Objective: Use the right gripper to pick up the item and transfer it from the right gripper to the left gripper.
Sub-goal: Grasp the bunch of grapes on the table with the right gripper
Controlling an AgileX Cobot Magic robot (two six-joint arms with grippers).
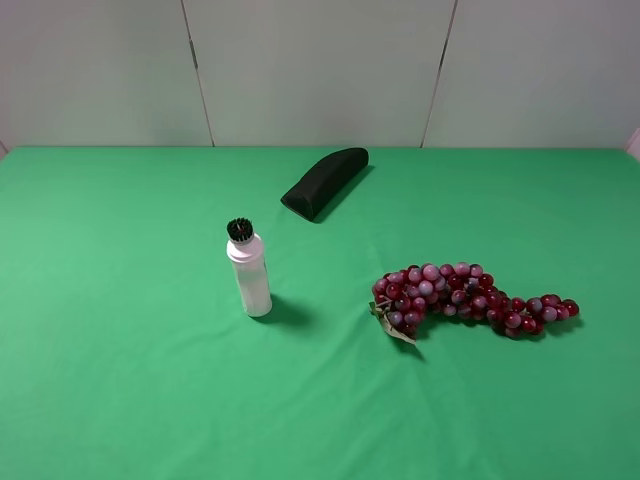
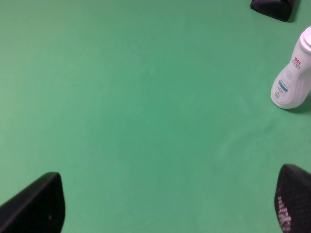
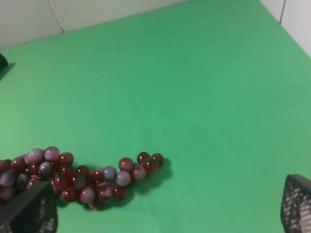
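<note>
Green cloth (image 1: 120, 380) under grape bunch (image 1: 470, 298), thick end cut off in right wrist view. Only tips visible of right gripper (image 3: 163, 213) and left gripper (image 2: 164, 208), both jaws spread wide.

Here's the green cloth-covered table (image 1: 120, 400), with three things spread across it. Left of centre, the white plastic bottle with a black brush cap (image 1: 249, 275) stands upright. Behind it and to the right, toward the back edge, lies the black wedge-shaped case (image 1: 325, 183), well apart. On the right, in front of the case, the long bunch of dark-red and pinkish artificial grapes (image 1: 470, 297) lies stretched left to right, its small green-brown leaf (image 1: 393, 328) at the end nearest the bottle. The left gripper (image 2: 163, 208) hangs over bare cloth. The right gripper (image 3: 163, 213) hangs well short of the bunch.
</note>
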